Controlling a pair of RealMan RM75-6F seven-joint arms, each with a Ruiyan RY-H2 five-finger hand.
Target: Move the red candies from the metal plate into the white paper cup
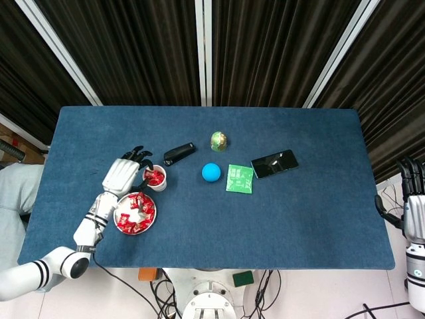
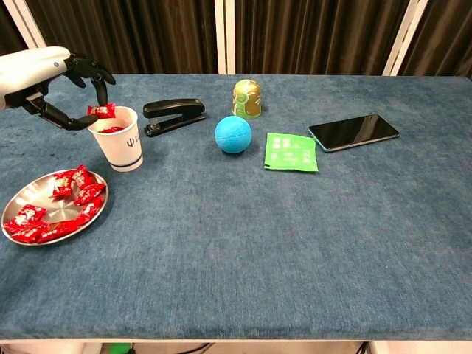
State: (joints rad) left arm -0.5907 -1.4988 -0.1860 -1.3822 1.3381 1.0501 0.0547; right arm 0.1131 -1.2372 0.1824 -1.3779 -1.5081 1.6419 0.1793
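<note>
A metal plate [image 2: 21, 195] [image 1: 119, 222] with several red candies [image 2: 72, 192] [image 1: 137, 214] sits at the table's front left. Just behind it stands the white paper cup [image 2: 119, 140] [image 1: 155, 177], with red candies inside. My left hand [image 2: 55, 81] [image 1: 124, 175] hovers at the cup's left rim and pinches one red candy [image 2: 102, 110] between thumb and finger, right over the cup's mouth. My right hand [image 1: 413, 209] hangs off the table's right edge, away from everything; whether its fingers are apart or curled is unclear.
Behind the cup lies a black stapler [image 2: 174, 115]. A blue ball [image 2: 233, 134], a green-gold egg-shaped object [image 2: 246, 99], a green packet [image 2: 291, 152] and a black phone [image 2: 353, 131] spread across the middle and right of the blue tabletop.
</note>
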